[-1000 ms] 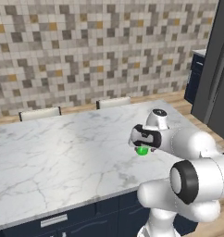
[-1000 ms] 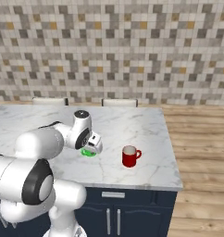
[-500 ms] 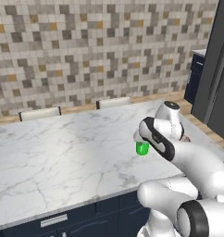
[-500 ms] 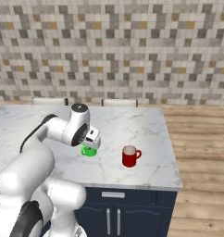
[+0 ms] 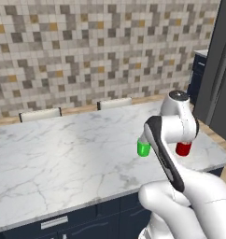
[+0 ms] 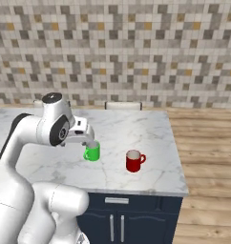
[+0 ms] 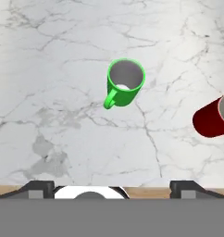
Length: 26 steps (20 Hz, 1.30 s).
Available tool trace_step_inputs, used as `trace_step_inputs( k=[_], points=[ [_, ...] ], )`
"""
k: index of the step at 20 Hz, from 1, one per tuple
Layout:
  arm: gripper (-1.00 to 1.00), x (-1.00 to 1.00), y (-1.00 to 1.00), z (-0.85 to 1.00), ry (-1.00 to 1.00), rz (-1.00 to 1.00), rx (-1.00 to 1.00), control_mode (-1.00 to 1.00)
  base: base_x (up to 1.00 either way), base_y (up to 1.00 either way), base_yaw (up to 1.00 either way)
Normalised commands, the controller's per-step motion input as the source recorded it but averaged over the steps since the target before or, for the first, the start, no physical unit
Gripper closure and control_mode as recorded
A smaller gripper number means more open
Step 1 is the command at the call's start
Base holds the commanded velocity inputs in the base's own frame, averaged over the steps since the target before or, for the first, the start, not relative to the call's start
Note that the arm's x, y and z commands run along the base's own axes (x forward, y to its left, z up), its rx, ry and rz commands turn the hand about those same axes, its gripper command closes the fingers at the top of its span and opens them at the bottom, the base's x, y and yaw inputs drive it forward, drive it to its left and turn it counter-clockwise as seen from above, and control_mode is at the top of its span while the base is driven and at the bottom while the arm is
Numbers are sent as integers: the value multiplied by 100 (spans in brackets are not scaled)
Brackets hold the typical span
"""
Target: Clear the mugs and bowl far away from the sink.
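As they stand apart, one green mug (image 7: 124, 82), one red mug (image 7: 214, 117), marble counter (image 7: 53, 55)

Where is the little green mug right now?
The green mug stands upright on the white marble counter, just left of the red mug in the right base view, with the robot's hand close above it.

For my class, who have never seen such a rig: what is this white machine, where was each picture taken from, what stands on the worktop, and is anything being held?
It is a white robot arm in a computer-drawn kitchen. Two pictures come from cameras riding on its base, behind it to the left and right. The third looks down from a camera on its hand. On the marble counter stand a green mug and a red mug, both upright and apart. The claw is open above the green mug and holds nothing; its two dark fingertips show at the bottom of the hand picture.
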Motion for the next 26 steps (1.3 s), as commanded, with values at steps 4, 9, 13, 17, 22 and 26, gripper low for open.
trace_step_inputs(
  k=[4, 9, 13, 17, 22, 26],
  points=[
    [-100, -100, -16, 46, -6, 10, 2, -100, 0, 0, 0],
    [-100, -98, -13, 40, -17, 2, 9, -100, 0, 0, 0],
    [-100, -80, 0, 74, -18, -4, 0, -100, 0, 0, 0],
    [-100, -54, 0, 79, -8, -20, 0, -100, 0, 0, 0],
    [-100, -42, 0, 76, -6, -21, 0, -100, 0, 0, 0],
    [-100, -17, 0, 59, -4, -3, 6, -100, 0, 0, 0]
  ],
)
